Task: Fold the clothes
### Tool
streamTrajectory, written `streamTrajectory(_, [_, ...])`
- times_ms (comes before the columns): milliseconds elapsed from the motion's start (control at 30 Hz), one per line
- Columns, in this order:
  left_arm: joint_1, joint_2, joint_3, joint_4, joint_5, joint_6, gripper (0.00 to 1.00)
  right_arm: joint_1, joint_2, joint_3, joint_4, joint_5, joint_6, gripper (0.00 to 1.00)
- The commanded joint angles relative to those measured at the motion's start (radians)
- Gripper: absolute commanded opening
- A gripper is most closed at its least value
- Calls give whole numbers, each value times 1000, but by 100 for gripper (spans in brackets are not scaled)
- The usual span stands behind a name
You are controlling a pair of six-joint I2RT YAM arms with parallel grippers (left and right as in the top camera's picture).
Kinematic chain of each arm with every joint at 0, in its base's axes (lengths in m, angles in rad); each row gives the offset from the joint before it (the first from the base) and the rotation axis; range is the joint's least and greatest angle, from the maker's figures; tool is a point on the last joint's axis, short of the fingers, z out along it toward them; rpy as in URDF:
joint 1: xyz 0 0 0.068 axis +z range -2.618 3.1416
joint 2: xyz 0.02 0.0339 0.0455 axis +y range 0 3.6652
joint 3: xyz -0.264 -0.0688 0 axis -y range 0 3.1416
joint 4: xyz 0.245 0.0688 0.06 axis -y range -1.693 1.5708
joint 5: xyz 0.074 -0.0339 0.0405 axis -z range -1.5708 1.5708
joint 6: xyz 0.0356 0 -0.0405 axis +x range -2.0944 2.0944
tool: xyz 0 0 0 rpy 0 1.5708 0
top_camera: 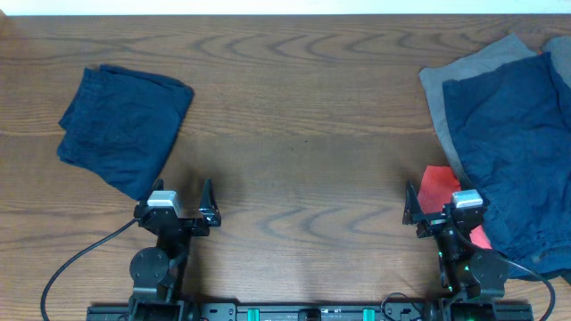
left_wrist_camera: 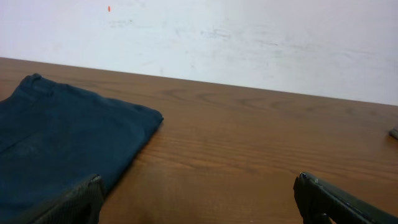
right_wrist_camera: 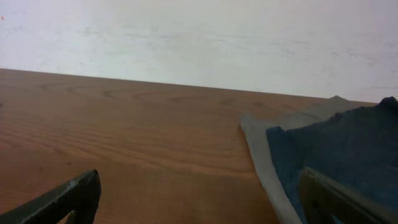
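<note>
Folded navy shorts (top_camera: 125, 125) lie near the table's (top_camera: 303, 134) far left corner. At the right edge, a navy garment (top_camera: 522, 152) overlaps a grey garment (top_camera: 464, 76) and a red cloth (top_camera: 439, 185). The left gripper (top_camera: 185, 192) and right gripper (top_camera: 437, 203) gape empty by the near edge.

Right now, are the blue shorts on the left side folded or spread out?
Folded. The navy shorts lie as a small, compact bundle on the table, and the left wrist view shows a thick, doubled edge.

left garment (top_camera: 125, 129): dark navy being shown
right garment (top_camera: 522, 152): navy
garment beneath (top_camera: 464, 76): grey
near-right garment (top_camera: 437, 185): red
table (top_camera: 303, 134): brown wood grain
</note>
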Motion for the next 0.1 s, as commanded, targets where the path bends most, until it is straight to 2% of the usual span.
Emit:
streamTrajectory(0, [3, -6, -8, -47, 2, 9, 98, 17, -5, -1, -4, 0, -18, 99])
streamTrajectory(67, [3, -6, -8, -47, 2, 9, 98, 17, -5, -1, -4, 0, -18, 99])
